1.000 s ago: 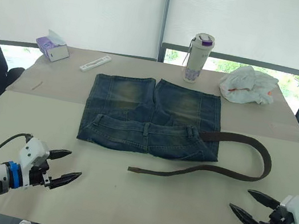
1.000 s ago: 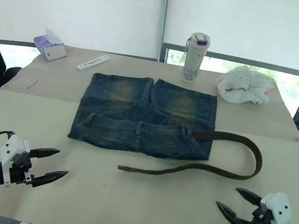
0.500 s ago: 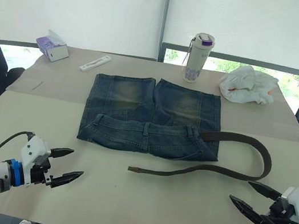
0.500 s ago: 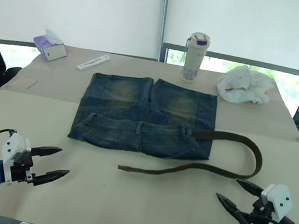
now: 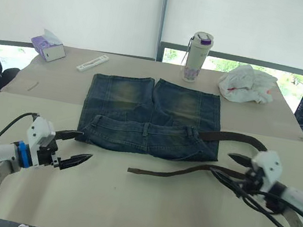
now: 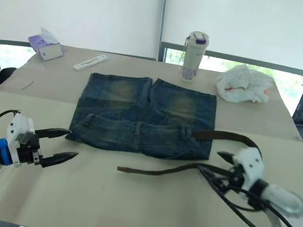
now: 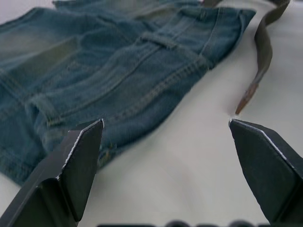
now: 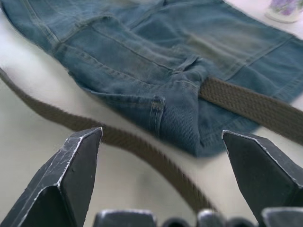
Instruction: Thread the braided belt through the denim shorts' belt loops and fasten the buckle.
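left gripper: fingers spread wide, holding nothing, low over the table just in front of the left corner of the shorts' waistband.
shorts: flat on the table, waistband toward the robot, legs pointing away; soft, limp denim that will likely bunch and slide if the belt is dragged, so one gripper should probably pin the waistband.
belt loops: several show along the waistband, each a narrow strip standing across the band; small, floppy, likely need lifting open.
belt: one part runs out from under the waistband at the right, curves round in a loop by the right gripper, then lies left along the table in front of the shorts, its long axis left-right, its free tip pointing left. Light, flexible, woven and so probably easy to grip; best taken close behind the tip.
buckle: not visible; I cannot tell where it sits.
right gripper: fingers spread, empty, at the bend of the belt.
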Available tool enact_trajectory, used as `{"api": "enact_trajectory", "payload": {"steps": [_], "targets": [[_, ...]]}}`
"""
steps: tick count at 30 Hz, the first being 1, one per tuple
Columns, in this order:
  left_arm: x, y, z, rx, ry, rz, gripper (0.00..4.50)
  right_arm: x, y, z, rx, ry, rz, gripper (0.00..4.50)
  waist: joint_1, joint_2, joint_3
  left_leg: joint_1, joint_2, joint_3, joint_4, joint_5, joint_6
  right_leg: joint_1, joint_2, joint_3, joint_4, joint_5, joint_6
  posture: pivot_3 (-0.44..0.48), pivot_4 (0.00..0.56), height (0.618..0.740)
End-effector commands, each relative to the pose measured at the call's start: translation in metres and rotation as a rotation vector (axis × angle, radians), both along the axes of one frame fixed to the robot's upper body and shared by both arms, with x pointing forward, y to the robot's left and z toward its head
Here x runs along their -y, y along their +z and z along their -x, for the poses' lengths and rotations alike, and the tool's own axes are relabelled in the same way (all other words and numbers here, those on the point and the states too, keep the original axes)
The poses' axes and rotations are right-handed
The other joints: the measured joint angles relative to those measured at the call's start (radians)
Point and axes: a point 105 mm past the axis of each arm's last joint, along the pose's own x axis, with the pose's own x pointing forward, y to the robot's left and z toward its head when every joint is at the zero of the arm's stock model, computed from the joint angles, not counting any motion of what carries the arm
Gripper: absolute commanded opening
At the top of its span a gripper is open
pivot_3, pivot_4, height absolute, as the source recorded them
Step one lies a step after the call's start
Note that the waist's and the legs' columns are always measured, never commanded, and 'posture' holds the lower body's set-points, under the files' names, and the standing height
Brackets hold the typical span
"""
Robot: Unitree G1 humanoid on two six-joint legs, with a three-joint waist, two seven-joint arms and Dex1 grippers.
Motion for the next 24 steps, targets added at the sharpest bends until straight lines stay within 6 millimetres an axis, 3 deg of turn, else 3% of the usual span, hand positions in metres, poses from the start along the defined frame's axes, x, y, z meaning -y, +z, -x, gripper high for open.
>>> {"api": "enact_trajectory", "payload": {"steps": [1,4,6,8,12,14,16,20,24], "targets": [[0.001,0.014,0.002,0.021,-0.052,0.003,4.49,-0.012,0.005,-0.014,0.013,0.019,0.075,4.46,-0.005,-0.001,0.000,0.000,0.000,0.000,0.000,0.000,0.000,0.000,0.000,0.000,0.000,0.000,0.000,0.000,0.150,0.740],[-0.002,0.019,0.001,0.021,-0.065,-0.001,4.49,-0.024,0.010,-0.031,0.016,0.011,0.097,4.46,-0.007,-0.002,0.000,0.000,0.000,0.000,0.000,0.000,0.000,-0.001,0.000,0.000,0.003,0.000,0.000,0.000,0.150,0.740],[-0.006,0.030,-0.001,0.036,-0.078,-0.016,4.49,-0.054,0.004,-0.037,-0.059,0.157,0.207,4.46,-0.010,-0.002,0.001,0.001,0.000,0.001,0.001,0.001,0.000,-0.001,0.000,0.000,0.005,0.000,0.000,0.000,0.150,0.740],[-0.009,0.034,-0.003,0.039,-0.073,-0.030,4.49,-0.070,-0.007,-0.039,-0.105,0.258,0.321,4.46,-0.017,-0.003,0.001,0.001,0.000,0.004,0.002,0.002,0.001,-0.006,0.001,0.002,0.011,0.000,-0.001,0.000,0.150,0.740],[-0.006,0.031,-0.002,0.039,-0.076,-0.029,4.49,-0.079,-0.027,-0.055,-0.109,0.279,0.473,4.46,-0.016,-0.004,0.001,0.004,0.001,0.004,0.000,0.003,0.002,-0.005,0.004,0.001,0.013,-0.001,-0.003,0.000,0.150,0.740],[-0.005,0.031,-0.001,0.042,-0.074,-0.027,4.49,-0.075,-0.027,-0.077,-0.081,0.165,0.495,4.46,-0.014,-0.004,0.001,0.003,0.001,0.004,0.001,0.003,0.002,-0.006,0.004,0.002,0.014,-0.001,-0.003,0.000,0.150,0.740],[-0.004,0.030,-0.001,0.045,-0.067,-0.024,4.49,-0.073,-0.027,-0.083,-0.073,0.147,0.515,4.46,-0.015,-0.005,0.001,0.003,0.001,0.005,0.002,0.003,0.001,-0.007,0.004,0.002,0.015,0.000,-0.003,0.000,0.150,0.740],[-0.004,0.029,0.001,0.046,-0.057,-0.017,4.50,-0.076,-0.031,-0.069,-0.107,0.252,0.533,3.21,-0.009,-0.006,0.000,0.004,0.001,0.004,0.002,0.004,0.000,-0.006,0.003,0.002,0.016,0.000,-0.003,0.000,0.150,0.740],[-0.002,0.027,0.000,0.047,-0.056,-0.014,4.50,-0.085,-0.022,-0.055,-0.099,0.331,0.476,1.89,-0.009,-0.006,0.000,0.004,0.001,0.004,0.002,0.004,0.000,-0.006,0.002,0.001,0.016,0.000,-0.003,0.000,0.150,0.740]]}}
